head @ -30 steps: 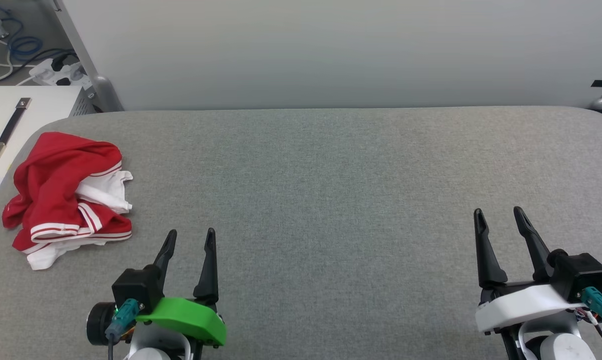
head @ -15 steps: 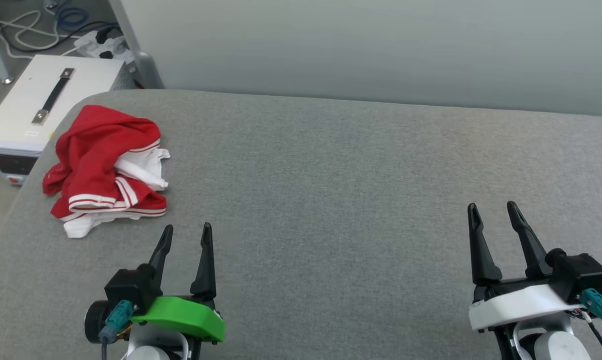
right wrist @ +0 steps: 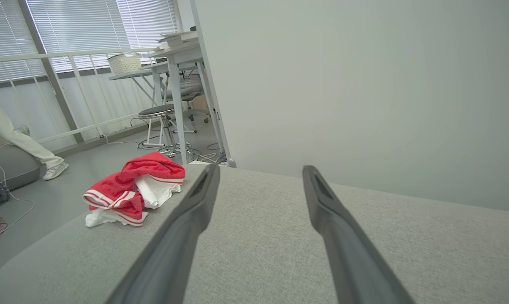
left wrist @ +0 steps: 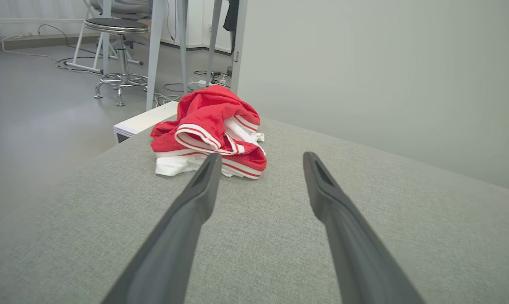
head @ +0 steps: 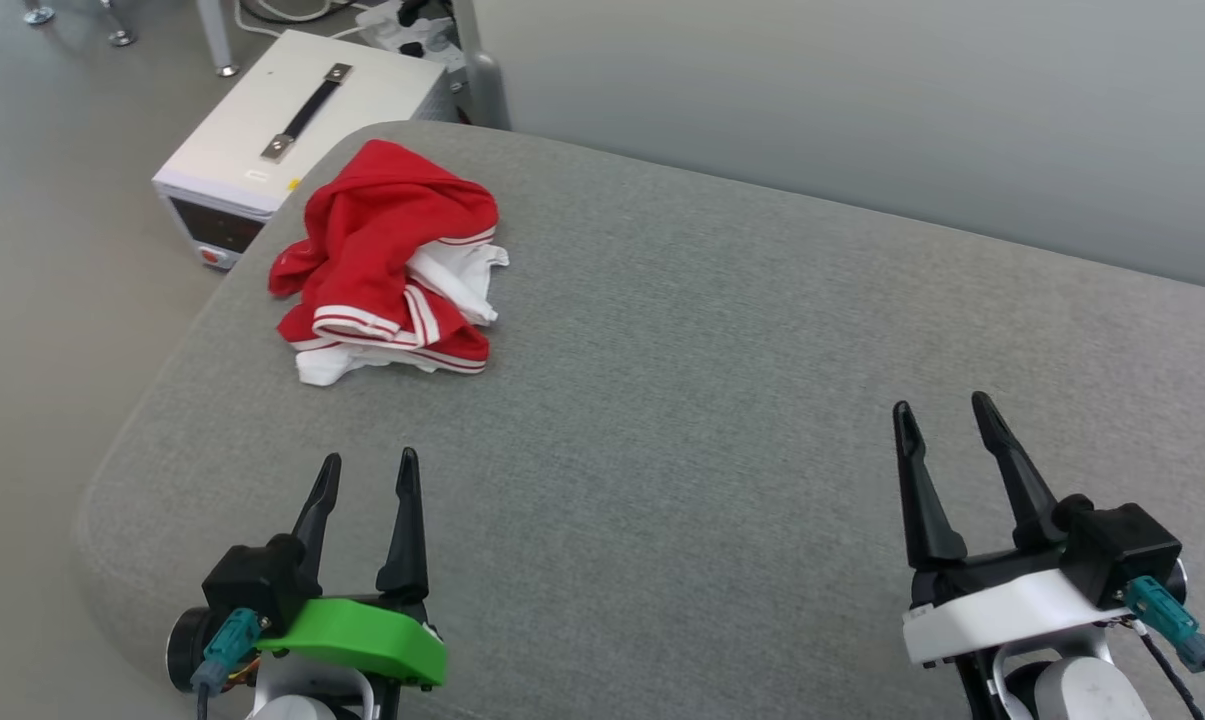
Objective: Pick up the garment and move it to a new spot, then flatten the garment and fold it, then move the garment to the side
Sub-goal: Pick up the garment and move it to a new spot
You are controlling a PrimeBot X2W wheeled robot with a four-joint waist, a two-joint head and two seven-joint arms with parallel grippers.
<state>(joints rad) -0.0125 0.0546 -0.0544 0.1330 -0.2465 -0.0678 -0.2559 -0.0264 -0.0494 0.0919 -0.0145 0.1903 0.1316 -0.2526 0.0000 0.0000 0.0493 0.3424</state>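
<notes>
The garment [head: 387, 260] lies crumpled upper left in the head view, near a corner of the table [head: 682, 420]. The left gripper [head: 368, 462] and right gripper [head: 942, 405] stand wide open, empty. Snagging one loose layer could drag it off the edge

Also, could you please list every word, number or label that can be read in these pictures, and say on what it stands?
No text can be read in any view.
Garment: crumpled on the grey table; no print shows on its visible folds.
White box on the floor beside the table: a small label on its top, too small to read.
</notes>
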